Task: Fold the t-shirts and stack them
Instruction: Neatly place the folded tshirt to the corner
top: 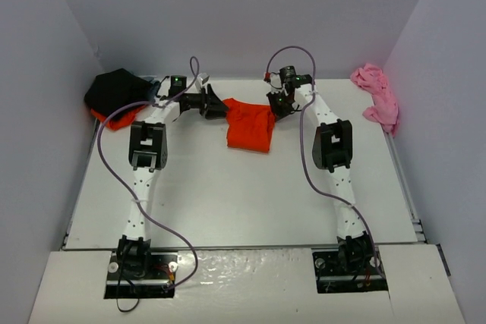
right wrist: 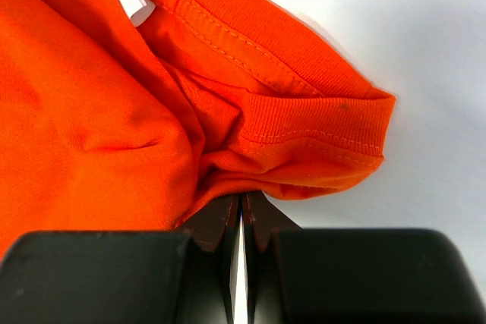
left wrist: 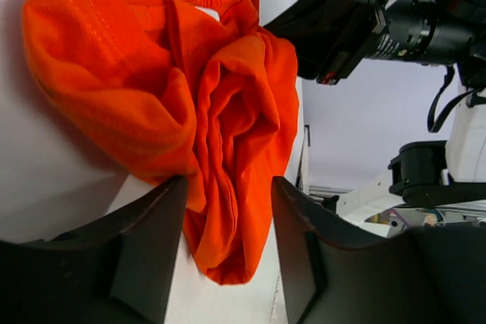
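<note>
A bright orange-red t-shirt [top: 249, 128] lies bunched at the back middle of the table, between my two grippers. My left gripper [top: 217, 106] is at its left edge and stands open. A hanging fold of the shirt [left wrist: 228, 149] lies between its fingers [left wrist: 144, 248], apart from the right one. My right gripper [top: 276, 104] is shut on the shirt's right edge by the ribbed collar [right wrist: 304, 111], the cloth pinched at its tips [right wrist: 243, 196]. A black t-shirt [top: 118, 87] lies on another orange-red one [top: 102, 117] at the back left. A pink t-shirt [top: 377, 96] is crumpled at the back right.
Grey walls close in the table [top: 228, 202] on the left, back and right. The right arm's wrist and camera [left wrist: 395, 28] hang close beyond the shirt in the left wrist view. Purple cables loop along both arms.
</note>
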Tool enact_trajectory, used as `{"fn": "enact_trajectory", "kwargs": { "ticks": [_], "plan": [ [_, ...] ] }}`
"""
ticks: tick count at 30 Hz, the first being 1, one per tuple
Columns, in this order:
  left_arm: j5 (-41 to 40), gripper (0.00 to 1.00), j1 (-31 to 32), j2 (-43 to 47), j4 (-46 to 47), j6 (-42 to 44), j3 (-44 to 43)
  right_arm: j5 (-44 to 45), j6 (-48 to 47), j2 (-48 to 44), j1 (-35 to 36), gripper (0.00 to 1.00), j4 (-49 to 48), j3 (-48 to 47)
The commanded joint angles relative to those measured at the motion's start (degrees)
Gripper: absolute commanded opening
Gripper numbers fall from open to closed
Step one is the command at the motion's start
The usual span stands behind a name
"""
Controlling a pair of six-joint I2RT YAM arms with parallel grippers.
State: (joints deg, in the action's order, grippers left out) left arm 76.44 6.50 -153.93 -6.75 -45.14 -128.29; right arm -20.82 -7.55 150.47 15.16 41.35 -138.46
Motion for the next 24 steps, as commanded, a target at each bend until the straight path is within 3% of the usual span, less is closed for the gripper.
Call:
{"fn": "enact_trajectory", "kwargs": {
  "ticks": [1,8,11,15,18,24],
  "plan": [
    [3.24,0.46,-0.44,-1.69,16.79,-13.49,-1.28,0.8,-0.27,5.59,1.93,0.0,5.59,2.11],
    [3.28,0.47,-2.09,0.05,16.21,-12.63,3.34,2.09,-0.8,5.36,2.77,0.0,5.5,3.02],
    [0.88,0.47,-3.39,2.48,-5.12,3.03,0.94,2.05,-0.71,5.77,2.68,0.0,5.45,2.84],
    [-4.22,0.47,-3.53,2.2,-31.63,24.27,-9.12,1.99,-0.69,5.83,2.7,0.0,5.51,3.0],
    [-6.38,0.48,-3.39,1.88,-40.95,31.03,-10.84,1.62,-0.71,5.41,2.26,0.0,5.5,3.35],
    [-9.94,0.48,-2.18,0.11,-48.05,35.77,-14.61,0.94,-0.73,4.68,2.07,0.0,5.35,4.38]
  ]
}}
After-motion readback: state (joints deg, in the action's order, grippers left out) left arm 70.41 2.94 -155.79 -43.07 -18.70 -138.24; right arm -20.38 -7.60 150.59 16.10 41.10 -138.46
